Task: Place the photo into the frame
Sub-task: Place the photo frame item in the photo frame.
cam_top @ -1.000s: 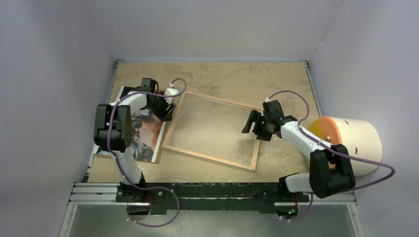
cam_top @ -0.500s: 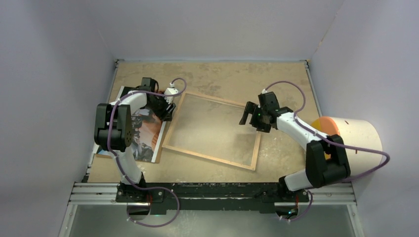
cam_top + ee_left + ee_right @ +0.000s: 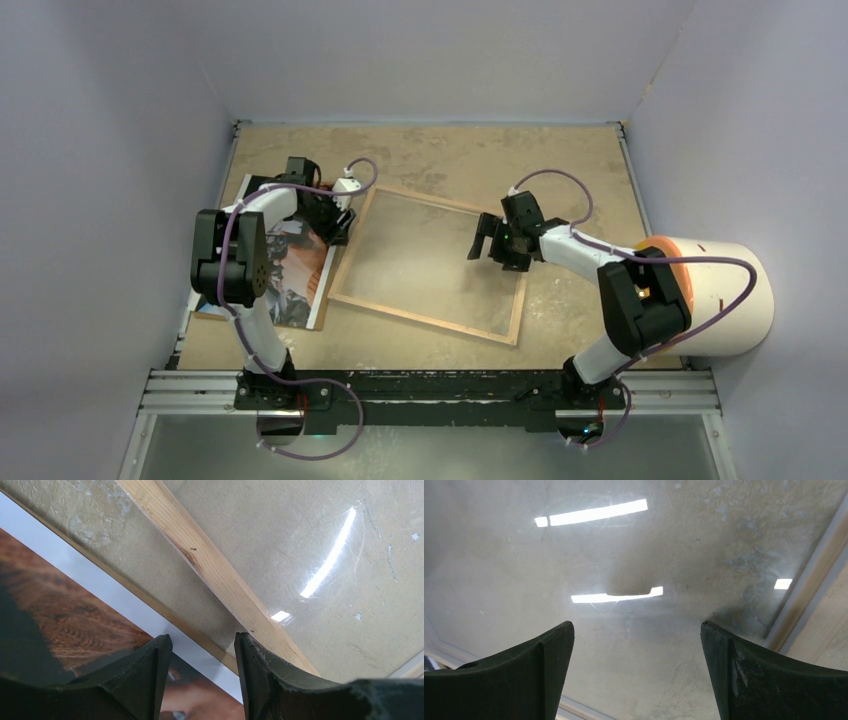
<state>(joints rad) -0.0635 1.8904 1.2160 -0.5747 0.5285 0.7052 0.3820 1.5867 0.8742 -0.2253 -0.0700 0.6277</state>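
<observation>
Top external: frame (image 3: 423, 320) flat, long axis left-right, slightly clockwise.

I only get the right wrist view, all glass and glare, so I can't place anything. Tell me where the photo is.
Observer: The photo lies flat by the left edge of the table, beside the frame and partly under the left arm.
Operator: Report the left gripper.
Observer: The left gripper sits low by the middle of the frame's left side, jaws apart. One finger is over the photo's white border, and it seems to grip nothing.
Operator: Now place my gripper.
Observer: The right gripper hangs open over the frame's right half, near its far right corner.
</observation>
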